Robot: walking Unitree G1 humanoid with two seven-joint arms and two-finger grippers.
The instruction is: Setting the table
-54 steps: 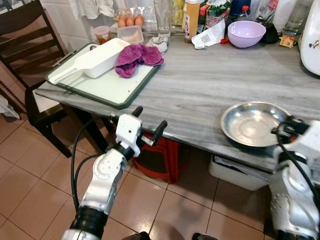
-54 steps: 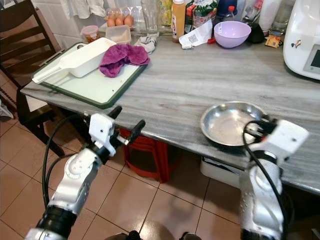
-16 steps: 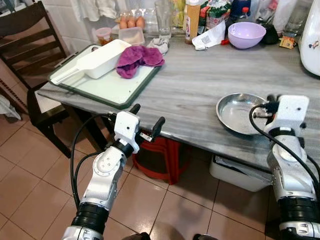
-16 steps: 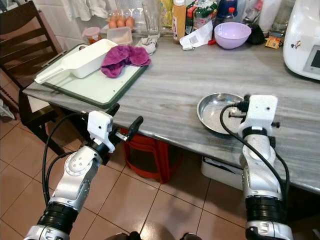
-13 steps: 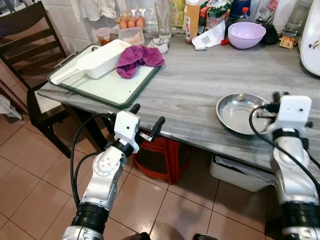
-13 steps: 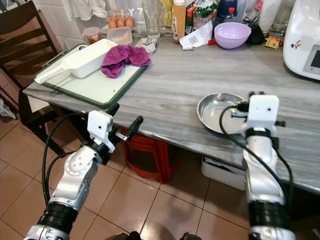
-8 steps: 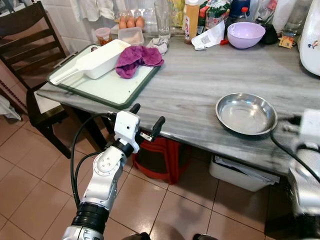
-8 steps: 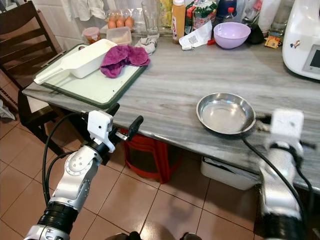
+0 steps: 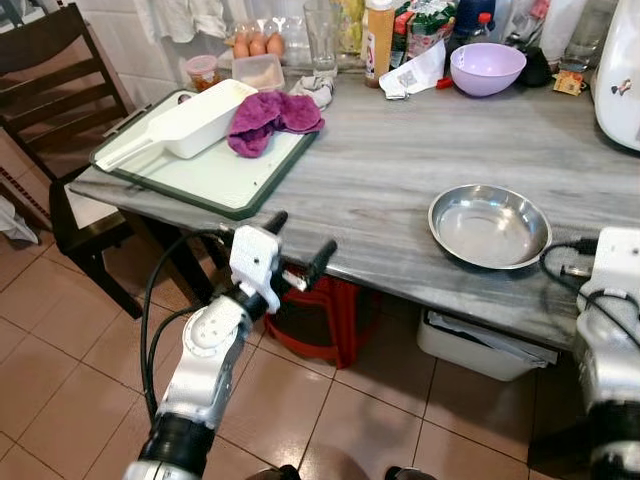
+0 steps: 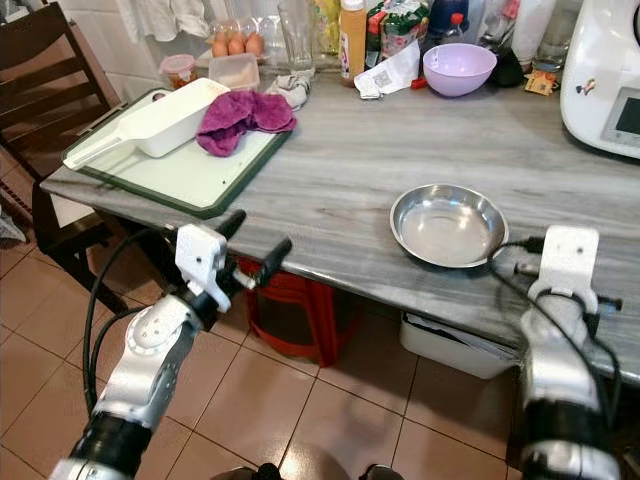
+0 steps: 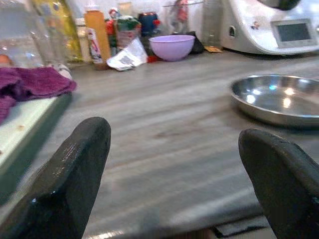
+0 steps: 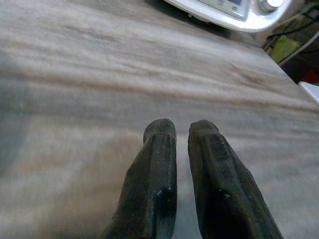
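Steel plate (image 9: 489,224) on table (image 9: 390,170), right hand (image 12: 182,134) closed

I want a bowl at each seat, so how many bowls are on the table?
2: a metal bowl near the front edge and a purple bowl at the back among the bottles. The clutter back there may hide more.

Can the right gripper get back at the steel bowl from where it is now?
Probably yes. The right gripper hovers over bare table just right of the steel bowl, fingers nearly together, with nothing between them; it would need to open first.
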